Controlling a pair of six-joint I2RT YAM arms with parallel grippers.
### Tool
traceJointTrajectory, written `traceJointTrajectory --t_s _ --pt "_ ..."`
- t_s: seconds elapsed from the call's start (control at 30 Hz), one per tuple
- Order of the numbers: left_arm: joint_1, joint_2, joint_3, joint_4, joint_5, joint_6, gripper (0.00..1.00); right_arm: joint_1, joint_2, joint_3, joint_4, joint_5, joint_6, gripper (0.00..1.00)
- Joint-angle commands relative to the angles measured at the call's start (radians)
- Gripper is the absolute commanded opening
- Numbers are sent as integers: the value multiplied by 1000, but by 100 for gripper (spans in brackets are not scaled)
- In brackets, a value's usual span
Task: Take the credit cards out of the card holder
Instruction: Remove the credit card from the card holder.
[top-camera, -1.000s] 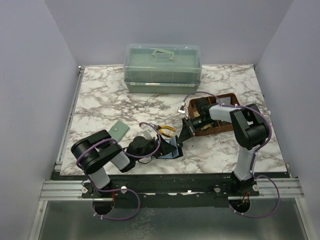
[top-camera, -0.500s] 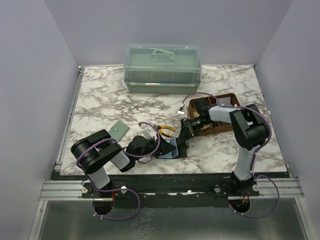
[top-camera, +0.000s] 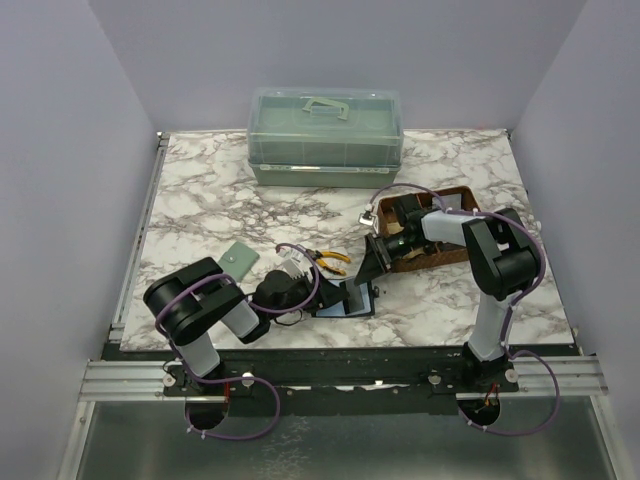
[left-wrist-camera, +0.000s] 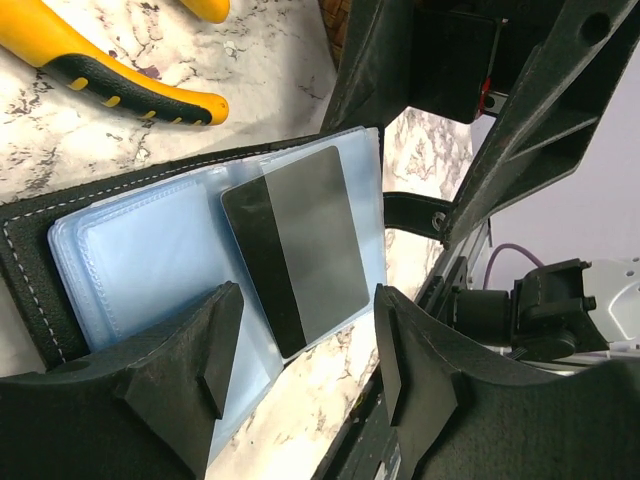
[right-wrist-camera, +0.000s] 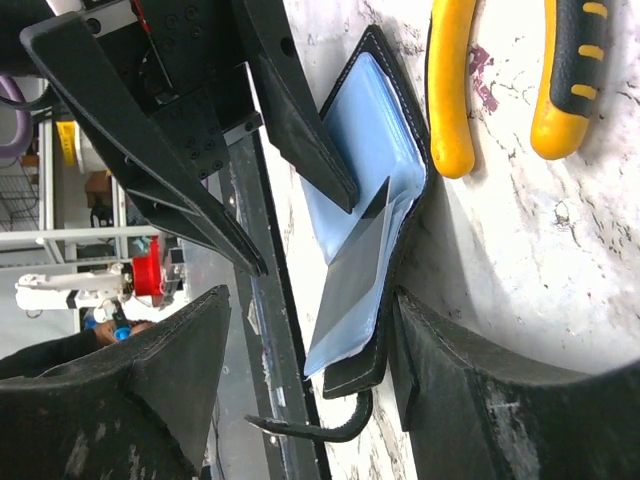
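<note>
Both claws stand spread. We should pinch the jutting credit card (left-wrist-camera: 300, 240) mid-frame with the left claw (left-wrist-camera: 305, 345) while the right claw (right-wrist-camera: 310, 340) pins the card holder (left-wrist-camera: 40, 290).

1. Plain pale lavender walls (top-camera: 320, 50) close in the scene at the back, left and right.
2. The tabletop (top-camera: 200, 200) is white marble-patterned with grey veins, lit evenly, and the shadows on it are soft.
3. A slim metal strip (top-camera: 135, 240) runs along its left edge.
4. Silver aluminium rails (top-camera: 340, 380) cross the near edge.
5. Below them lies a dull grey metal sheet (top-camera: 340, 445).
</note>
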Motion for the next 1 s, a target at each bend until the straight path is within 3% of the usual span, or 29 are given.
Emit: traceJointTrajectory --t_s 0.0,0.2,0.63,0.73,0.83,0.97 --pt "10 29 -10 -11 24 8 62 -16 6 -23 11 -31 0 68" --pt "13 42 -14 11 23 -4 61 -11 57 -27 33 -58 30 59" --pt "16 69 -36 89 24 -26 59 18 94 -21 64 146 51 35" --pt "18 74 -39 99 28 -27 59 17 96 -18 62 160 51 36" --pt "21 81 -37 110 36 -29 56 18 94 -19 66 168 51 48" --pt "24 86 -43 127 38 -34 55 18 102 -20 67 180 51 47"
